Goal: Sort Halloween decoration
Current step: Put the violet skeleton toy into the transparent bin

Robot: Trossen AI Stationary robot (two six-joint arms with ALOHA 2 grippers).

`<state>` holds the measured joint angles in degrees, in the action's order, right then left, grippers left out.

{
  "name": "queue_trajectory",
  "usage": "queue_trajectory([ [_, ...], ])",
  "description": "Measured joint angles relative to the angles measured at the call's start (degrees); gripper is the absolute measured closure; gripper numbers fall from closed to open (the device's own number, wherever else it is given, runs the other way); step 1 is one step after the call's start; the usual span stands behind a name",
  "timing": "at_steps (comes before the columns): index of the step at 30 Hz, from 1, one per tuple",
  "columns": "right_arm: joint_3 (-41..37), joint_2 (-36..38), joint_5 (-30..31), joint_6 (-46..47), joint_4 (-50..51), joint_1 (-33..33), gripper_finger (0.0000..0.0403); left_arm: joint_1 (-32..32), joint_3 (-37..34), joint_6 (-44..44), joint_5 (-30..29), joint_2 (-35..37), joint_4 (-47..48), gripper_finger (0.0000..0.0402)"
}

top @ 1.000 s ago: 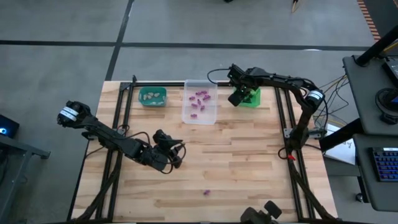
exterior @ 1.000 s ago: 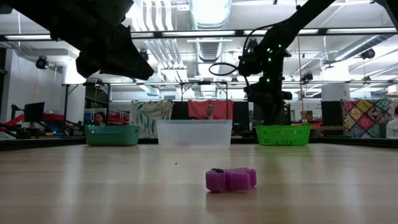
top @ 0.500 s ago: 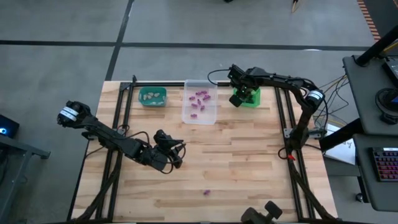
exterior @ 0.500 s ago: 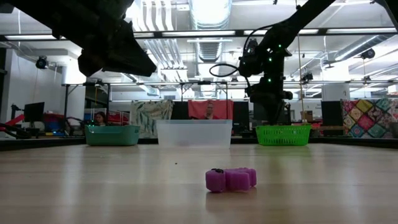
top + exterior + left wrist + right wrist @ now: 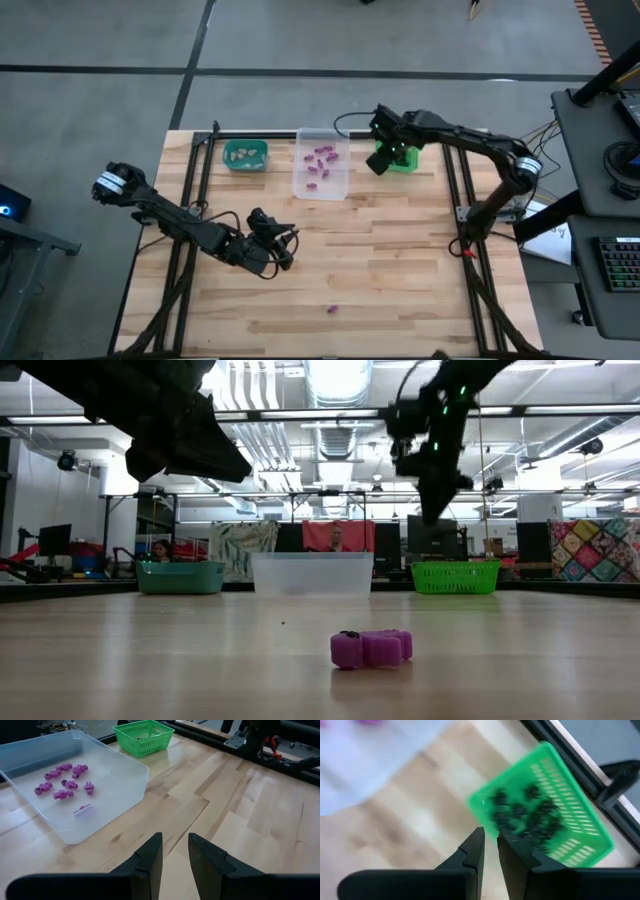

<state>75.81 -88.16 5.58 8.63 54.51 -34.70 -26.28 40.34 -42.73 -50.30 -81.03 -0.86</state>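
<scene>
Hovering R pincer narrow over green bin, L pincer narrow, empty, no writing legible.

Overhead and table-level views share the clear bin.

Three bins line the table's far edge: one teal, one clear, one green. Eight purple trinkets lie in the clear bin, and one more purple trinket sits alone on the wood. Two arms are present.
</scene>
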Motion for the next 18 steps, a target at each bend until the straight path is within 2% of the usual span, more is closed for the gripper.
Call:
queue_trajectory([
  [5,-1.4,7.1,0.1,2.8,-0.7,10.3,0.0355,0.0,0.0,0.0,0.2,-0.4,-0.8,0.0325],
  [9,-3.9,11.2,0.4,4.7,-3.4,20.4,0.0355,0.0,0.0,0.1,0.8,-3.3,-5.9,0.0325],
  [14,-10.6,15.4,0.5,6.4,-12.9,33.7,0.0355,-1.2,0.0,3.0,6.4,-9.6,-16.3,0.0325],
  [18,-17.9,16.7,0.5,5.5,-24.6,44.1,0.0355,-3.5,0.0,3.8,7.7,-13.2,-23.3,0.0325],
])
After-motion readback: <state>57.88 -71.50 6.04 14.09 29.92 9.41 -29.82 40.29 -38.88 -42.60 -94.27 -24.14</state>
